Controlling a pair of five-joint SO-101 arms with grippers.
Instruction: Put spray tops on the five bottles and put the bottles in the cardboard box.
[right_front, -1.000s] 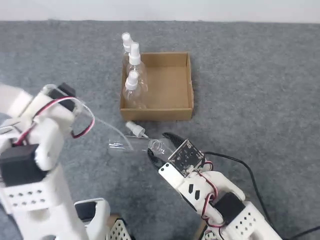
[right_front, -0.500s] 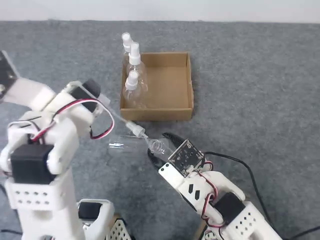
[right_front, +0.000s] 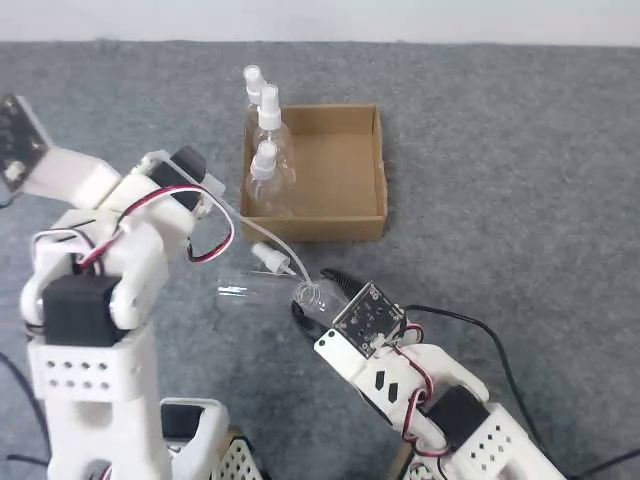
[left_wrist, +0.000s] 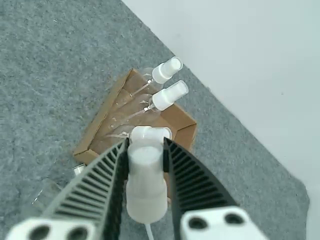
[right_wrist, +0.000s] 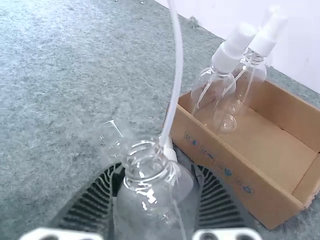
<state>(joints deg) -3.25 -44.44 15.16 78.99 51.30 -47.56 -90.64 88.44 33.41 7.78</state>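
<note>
Swinging in from the left, the left pincer (left_wrist: 145, 144), clamped on a spray top (left_wrist: 146, 185), has brought the top's tube to the neck of the bottle (right_wrist: 150, 197). The right pincer (right_wrist: 155, 172) grips that bottle near the middle of the table, just before the cardboard box (right_front: 340, 170).

Counter (right_front: 520, 150), grey carpeted: bears cardboard box (right_front: 345, 228), one clear bottle (right_front: 238, 291) lying sideways, one loose spray top (right_front: 267, 256) nearby.
</note>
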